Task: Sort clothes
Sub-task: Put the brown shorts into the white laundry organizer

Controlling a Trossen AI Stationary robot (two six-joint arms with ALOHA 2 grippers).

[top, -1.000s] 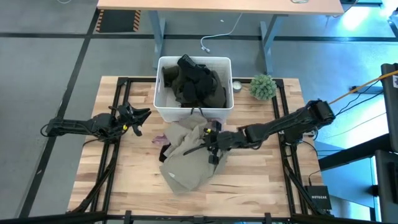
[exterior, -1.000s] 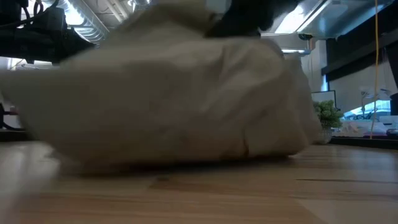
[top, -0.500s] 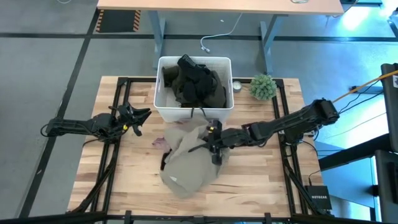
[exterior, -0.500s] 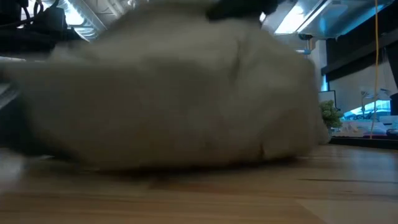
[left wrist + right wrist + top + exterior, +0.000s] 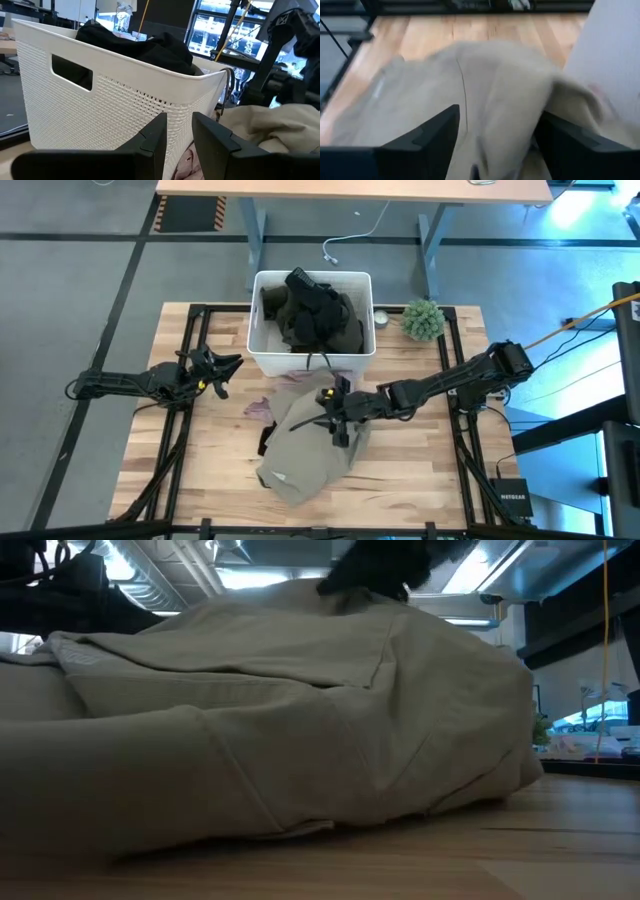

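Overhead camera straight down on table, low camera at tabletop level, pressed close to beige garment, both wrist cameras share garment and tub

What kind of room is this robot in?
Probably a robot lab or workshop, not a home. The wooden table has a black metal frame, a desk with a loose cable stands behind it, and the low view shows bare ceiling ducts.

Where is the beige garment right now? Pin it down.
In the high view, the beige garment lies mid-table just in front of the white tub, under the right hand, covering a pink garment.
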